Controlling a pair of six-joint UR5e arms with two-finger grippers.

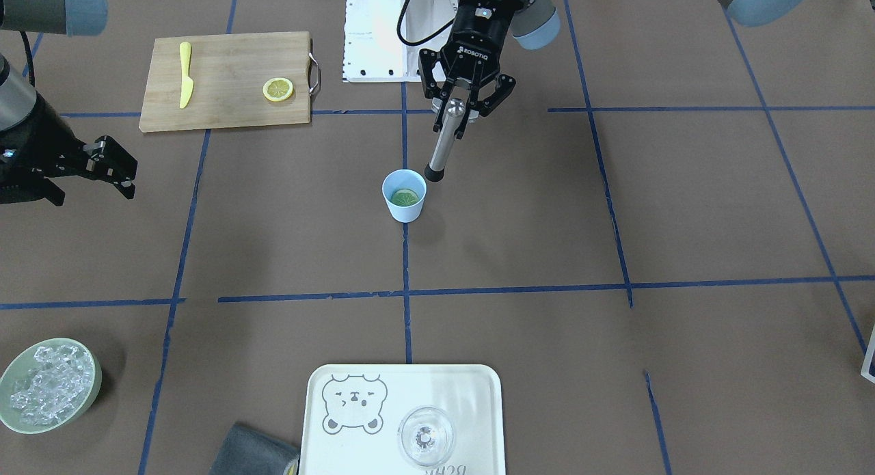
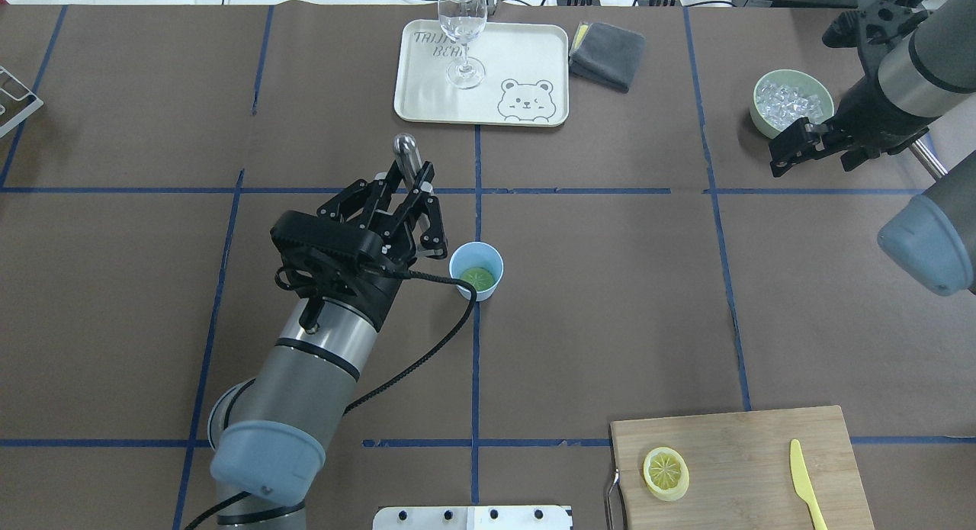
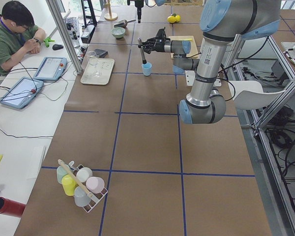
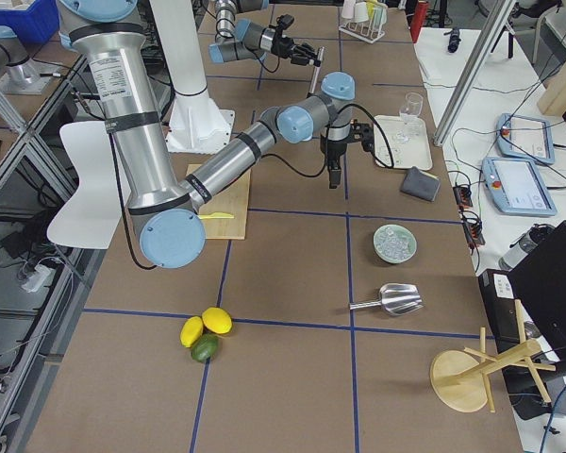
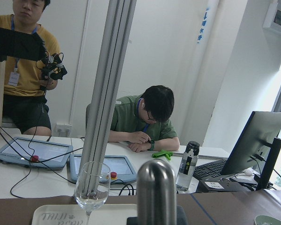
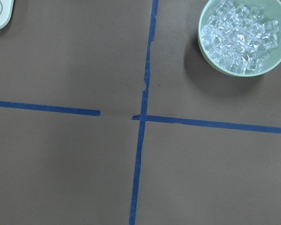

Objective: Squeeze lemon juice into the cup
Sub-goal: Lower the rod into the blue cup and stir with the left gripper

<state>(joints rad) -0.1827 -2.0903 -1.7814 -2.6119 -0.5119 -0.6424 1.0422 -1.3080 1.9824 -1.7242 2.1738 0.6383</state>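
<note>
The light-blue cup (image 1: 407, 215) stands mid-table with a lemon slice (image 1: 404, 197) lying flat inside it; both also show in the overhead view, the cup (image 2: 496, 258) and the slice (image 2: 477, 277). My left gripper (image 1: 456, 115) (image 2: 415, 188) is shut on a steel muddler (image 1: 444, 140) (image 2: 407, 155). The muddler tilts down, and its black tip is just beside the cup's rim, outside it. A second lemon slice (image 1: 278, 89) (image 2: 666, 473) lies on the cutting board. My right gripper (image 1: 102, 171) (image 2: 801, 143) is open and empty, far from the cup, near the ice bowl.
The wooden cutting board (image 1: 225, 102) (image 2: 740, 438) also holds a yellow plastic knife (image 1: 185, 75) (image 2: 807, 484). A pale green bowl of ice (image 1: 48, 386) (image 2: 791, 103) (image 6: 243, 35), a bear-print tray (image 1: 355, 448) with a clear glass (image 1: 426, 435), and a grey cloth (image 2: 608, 53) sit along the far side.
</note>
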